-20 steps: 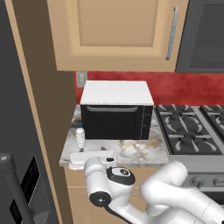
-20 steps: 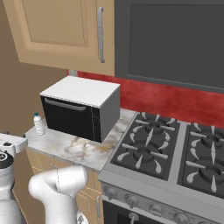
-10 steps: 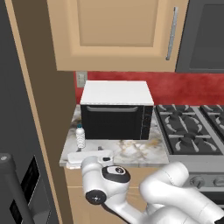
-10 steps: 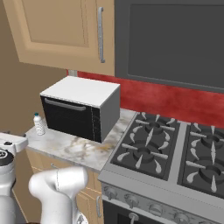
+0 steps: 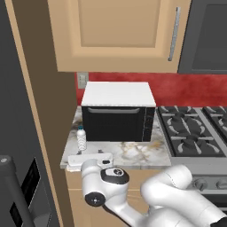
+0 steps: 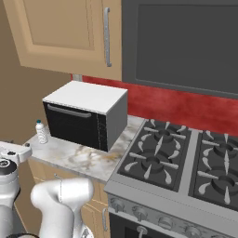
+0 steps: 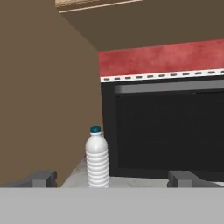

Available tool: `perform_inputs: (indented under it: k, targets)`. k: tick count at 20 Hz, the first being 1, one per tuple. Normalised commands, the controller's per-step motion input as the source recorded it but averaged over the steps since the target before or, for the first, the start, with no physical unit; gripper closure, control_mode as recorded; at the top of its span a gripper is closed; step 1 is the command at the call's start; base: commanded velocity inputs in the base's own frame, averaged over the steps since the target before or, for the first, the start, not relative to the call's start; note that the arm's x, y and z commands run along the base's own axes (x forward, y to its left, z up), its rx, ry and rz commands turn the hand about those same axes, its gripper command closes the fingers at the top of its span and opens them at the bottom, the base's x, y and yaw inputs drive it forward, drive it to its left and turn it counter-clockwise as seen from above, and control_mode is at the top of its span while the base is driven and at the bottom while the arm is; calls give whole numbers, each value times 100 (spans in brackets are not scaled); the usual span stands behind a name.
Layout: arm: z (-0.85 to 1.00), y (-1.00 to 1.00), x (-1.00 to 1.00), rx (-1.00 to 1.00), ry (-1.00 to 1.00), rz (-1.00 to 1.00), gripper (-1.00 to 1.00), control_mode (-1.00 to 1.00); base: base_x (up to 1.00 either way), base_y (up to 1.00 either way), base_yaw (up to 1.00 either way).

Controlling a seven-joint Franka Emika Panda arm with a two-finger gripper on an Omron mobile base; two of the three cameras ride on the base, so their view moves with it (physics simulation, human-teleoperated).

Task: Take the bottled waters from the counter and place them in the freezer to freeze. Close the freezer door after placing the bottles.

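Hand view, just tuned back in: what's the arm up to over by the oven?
The open gripper holds nothing and faces the clear-white ribbed bottle, which stands upright on the marble counter left of the black oven, by the tan side wall. Nothing is grasped yet; the bottle sits between the two fingertips' lines.

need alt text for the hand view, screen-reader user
A small white ribbed water bottle with a blue cap stands upright on the counter, framed between the open claw fingertips at the bottom edge. Beside and behind it sits the black front of a countertop oven, with a brown side wall on the other side and a red backsplash above.
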Motion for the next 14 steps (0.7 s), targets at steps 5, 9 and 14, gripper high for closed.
perform_inputs:
  k: [5, 9, 14]
  targets:
    - [-20, 2, 19, 0, 0, 0, -100, -100, 0, 0, 0]
    - [-18, 4, 22, 0, 0, 0, -100, -100, 0, 0, 0]
    - [-11, 10, 19, 0, 0, 0, -100, -100, 0, 0, 0]
